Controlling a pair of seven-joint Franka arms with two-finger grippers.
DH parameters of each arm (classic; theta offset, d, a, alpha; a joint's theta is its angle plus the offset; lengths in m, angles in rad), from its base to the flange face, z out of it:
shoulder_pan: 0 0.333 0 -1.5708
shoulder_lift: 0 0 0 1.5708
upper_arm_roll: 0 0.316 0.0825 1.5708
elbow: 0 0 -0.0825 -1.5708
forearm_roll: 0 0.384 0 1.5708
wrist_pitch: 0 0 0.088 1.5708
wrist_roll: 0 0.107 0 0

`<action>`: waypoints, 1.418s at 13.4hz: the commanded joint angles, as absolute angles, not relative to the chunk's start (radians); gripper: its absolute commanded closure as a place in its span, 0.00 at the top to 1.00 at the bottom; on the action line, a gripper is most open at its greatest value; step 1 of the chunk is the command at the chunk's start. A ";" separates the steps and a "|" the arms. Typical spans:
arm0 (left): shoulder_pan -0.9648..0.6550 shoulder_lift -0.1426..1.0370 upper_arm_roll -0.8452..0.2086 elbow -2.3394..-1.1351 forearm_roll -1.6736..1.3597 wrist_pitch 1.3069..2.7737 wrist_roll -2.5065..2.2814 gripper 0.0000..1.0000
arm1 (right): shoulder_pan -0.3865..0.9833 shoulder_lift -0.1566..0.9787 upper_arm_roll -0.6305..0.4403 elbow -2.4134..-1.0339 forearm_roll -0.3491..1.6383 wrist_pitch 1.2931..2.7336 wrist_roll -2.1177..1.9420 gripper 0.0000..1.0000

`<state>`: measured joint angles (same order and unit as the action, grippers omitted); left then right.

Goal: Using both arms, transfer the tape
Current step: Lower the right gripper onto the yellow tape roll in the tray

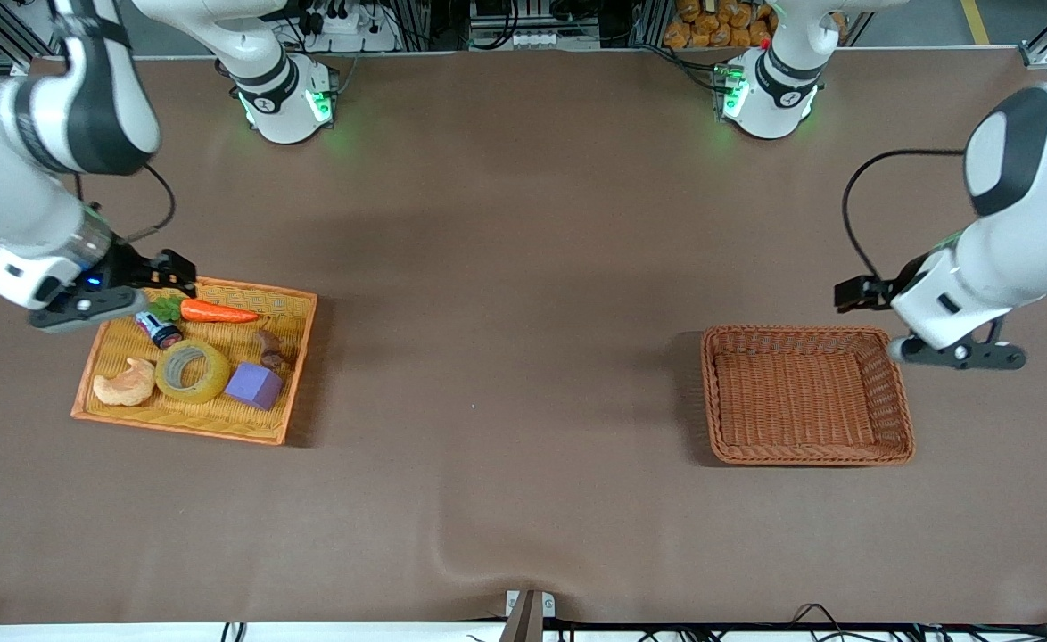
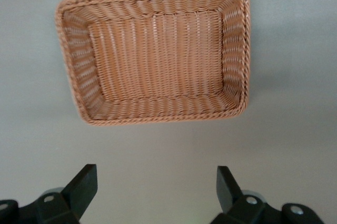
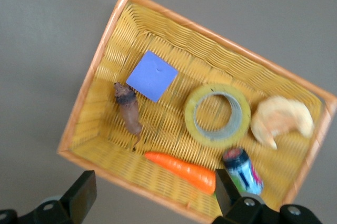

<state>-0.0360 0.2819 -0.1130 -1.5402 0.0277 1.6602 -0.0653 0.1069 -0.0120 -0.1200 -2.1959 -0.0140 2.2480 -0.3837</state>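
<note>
Beneath the spread right gripper (image 3: 152, 192), the yellow tray (image 1: 296, 366) is crowded. The tape (image 1: 193, 371) lies flat between croissant piece (image 1: 126, 383) and purple block (image 1: 254, 385), so neighbours could be nudged. The spread left gripper (image 2: 155, 187) waits beside the brown basket (image 1: 807, 455).

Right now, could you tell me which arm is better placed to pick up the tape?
The right arm: its right gripper hangs open over the yellow tray holding the tape. The left gripper waits open beside the brown basket.
</note>
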 commanded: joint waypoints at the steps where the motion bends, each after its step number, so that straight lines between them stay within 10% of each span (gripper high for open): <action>1: -0.051 0.317 -0.123 -1.542 0.000 1.712 -0.141 1.00 | 0.123 0.040 -0.126 -2.256 -0.011 2.329 -0.488 1.00; 16: -0.267 0.477 -0.117 -1.548 0.043 1.925 -0.610 1.00 | 0.017 0.397 -0.126 -2.152 -0.009 2.578 -0.758 0.99; 17: -0.256 0.486 -0.115 -1.520 0.029 1.925 -0.632 1.00 | 0.017 0.412 -0.126 -2.151 -0.009 2.597 -0.758 0.75; 19: -0.265 0.512 -0.117 -1.480 0.005 1.925 -0.692 1.00 | 0.012 0.458 -0.126 -2.135 -0.008 2.623 -0.756 0.62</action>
